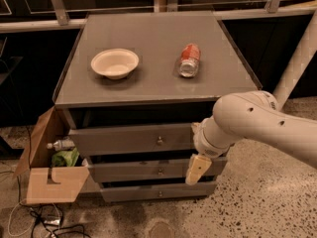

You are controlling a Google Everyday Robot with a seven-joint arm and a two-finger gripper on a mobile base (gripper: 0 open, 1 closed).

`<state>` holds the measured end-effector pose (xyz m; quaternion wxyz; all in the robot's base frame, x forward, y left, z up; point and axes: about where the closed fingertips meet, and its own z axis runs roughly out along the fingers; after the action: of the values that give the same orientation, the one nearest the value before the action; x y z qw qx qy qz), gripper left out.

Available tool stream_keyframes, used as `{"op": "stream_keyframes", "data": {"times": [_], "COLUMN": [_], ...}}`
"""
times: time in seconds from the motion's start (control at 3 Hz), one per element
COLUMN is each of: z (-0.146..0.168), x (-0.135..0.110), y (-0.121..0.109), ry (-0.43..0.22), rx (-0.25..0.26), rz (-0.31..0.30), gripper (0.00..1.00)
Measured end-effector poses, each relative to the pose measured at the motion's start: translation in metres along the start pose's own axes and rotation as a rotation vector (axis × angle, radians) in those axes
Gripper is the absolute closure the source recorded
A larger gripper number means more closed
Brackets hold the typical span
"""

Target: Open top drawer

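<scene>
The top drawer (124,139) is the widest grey front of three, with a small round brass knob (159,141) at its centre. A dark gap shows between it and the cabinet top. My gripper (196,169) hangs pointing down at the right end of the drawer fronts, in front of the middle drawer (143,171). It is to the right of and below the top drawer's knob and apart from it. My pale arm (257,123) comes in from the right and covers the right end of the top drawer.
A white bowl (115,63) and a red can (189,60) lying on its side sit on the cabinet top (153,38). The bottom drawer (153,192) is the lowest front. An open cardboard box (49,175) with bottles stands on the floor at the left, with cables in front of it. A white post (297,63) stands at the right.
</scene>
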<state>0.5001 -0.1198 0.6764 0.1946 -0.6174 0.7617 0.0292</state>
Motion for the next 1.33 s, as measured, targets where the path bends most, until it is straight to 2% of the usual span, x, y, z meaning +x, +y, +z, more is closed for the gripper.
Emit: {"op": "stream_keyframes", "data": {"times": [0.33,0.67,1.0,1.33], "z": [0.014,0.038,0.041,0.051], "x": [0.005,0.018,0.023,0.029], "y": [-0.013,-0.039,-0.044,-0.036], "ry": [0.008,0.025,0.031,0.044], "rx": [-0.001,-0.005,-0.007,-0.038], "rz": [0.011,0.016,0.016,0.024], "gripper": [0.00,0.00,0.00,0.00]}}
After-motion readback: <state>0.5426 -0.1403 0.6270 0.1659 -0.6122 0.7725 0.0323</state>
